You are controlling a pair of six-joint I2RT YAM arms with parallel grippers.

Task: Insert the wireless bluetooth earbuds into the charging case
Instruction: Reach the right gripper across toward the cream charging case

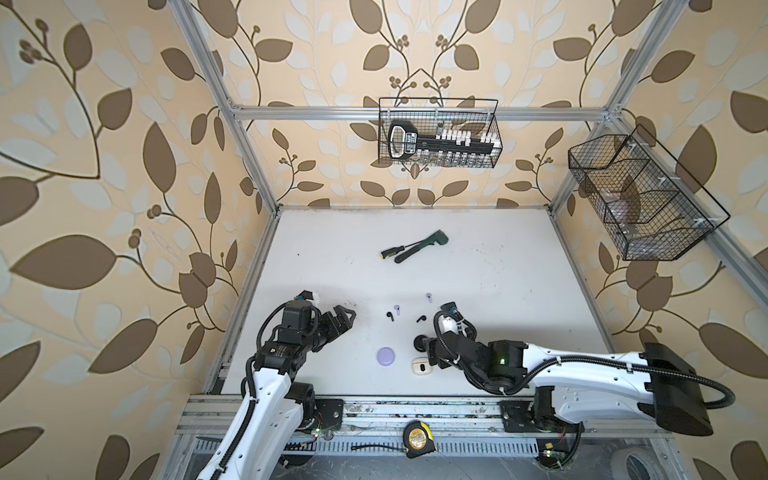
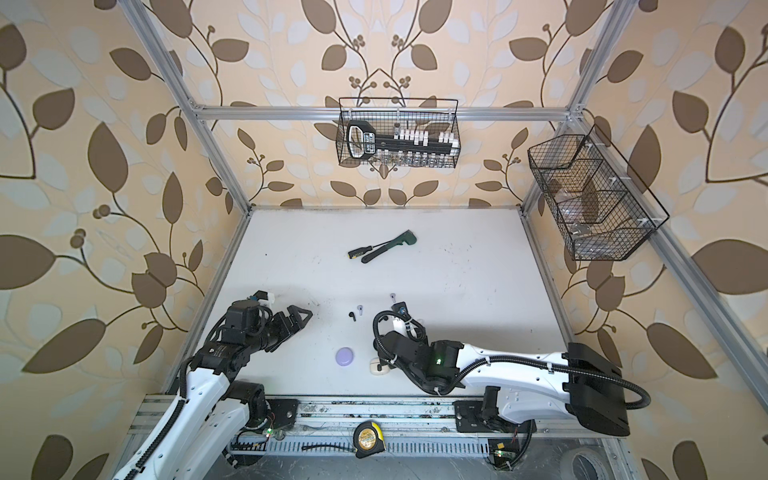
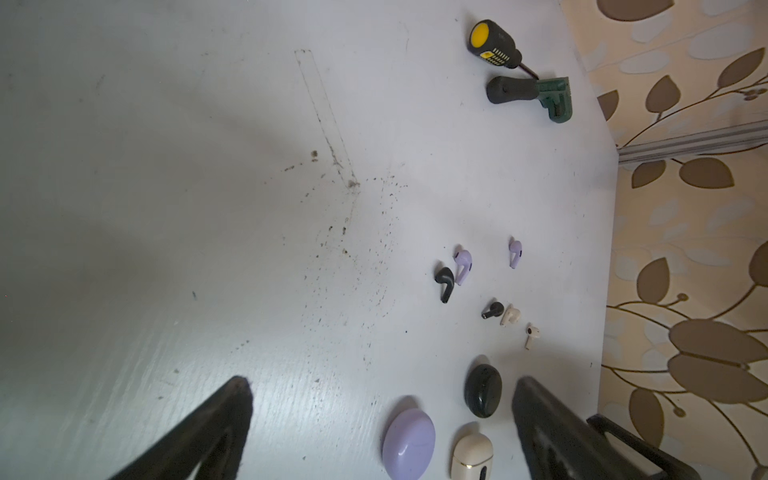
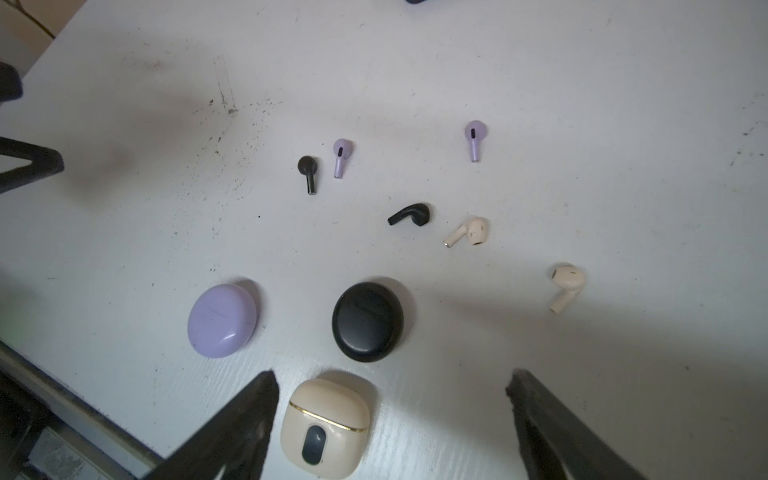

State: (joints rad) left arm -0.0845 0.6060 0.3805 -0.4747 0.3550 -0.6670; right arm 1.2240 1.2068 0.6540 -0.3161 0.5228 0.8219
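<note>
1. The white table (image 1: pixel 457 257) was seen bearing every item, with both arms reaching in from its near edge.
2. The left gripper (image 1: pixel 348 316) was held wide open and empty, left of the cases in both top views.
3. The right gripper (image 4: pixel 390 378) was also spread wide with nothing clasped. The cream case (image 4: pixel 326 428) was seen between its fingers, close beside one.
4. The lilac case (image 4: pixel 222 320) and black case (image 4: pixel 368 322) were set side by side, apart; all three lids were shut.
5. Beyond the cases, none inserted, the lilac earbuds (image 4: pixel 341 156) (image 4: pixel 475 137), black earbuds (image 4: pixel 308 170) (image 4: pixel 409 214) and cream earbuds (image 4: pixel 467 230) (image 4: pixel 565 284) were scattered loose on the table, one black just beside one lilac.
</note>
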